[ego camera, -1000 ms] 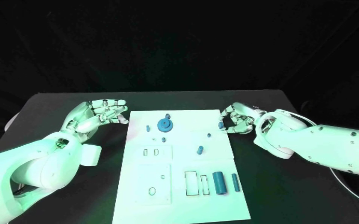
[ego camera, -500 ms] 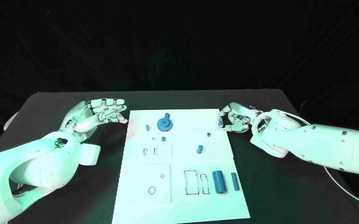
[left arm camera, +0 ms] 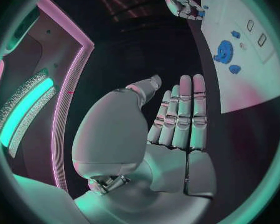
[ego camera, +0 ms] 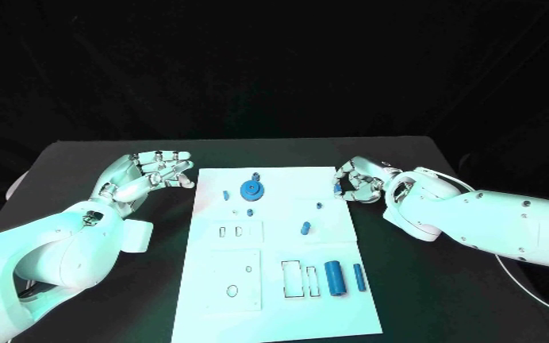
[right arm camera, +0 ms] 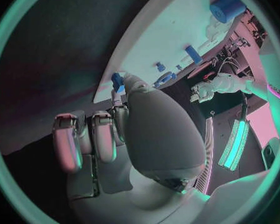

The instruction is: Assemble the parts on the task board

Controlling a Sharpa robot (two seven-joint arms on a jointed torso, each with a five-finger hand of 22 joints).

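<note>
Head view: a black desk point(ego camera: 103, 160) in a dark room carries the white task board point(ego camera: 280, 279), long axis running away from the robot. Left robot hand point(ego camera: 149, 175) hovers beside it, fingers apart, empty. Right robot hand point(ego camera: 358, 183) pinches a small blue part point(ego camera: 339, 189) at the board's right edge.

The black table point(ego camera: 103, 295) is carrying the white task board point(ego camera: 280, 279), which is lying flat on it between the left hand point(ego camera: 147, 175) and the right hand point(ego camera: 360, 182), its far corners just beside their fingertips.
</note>
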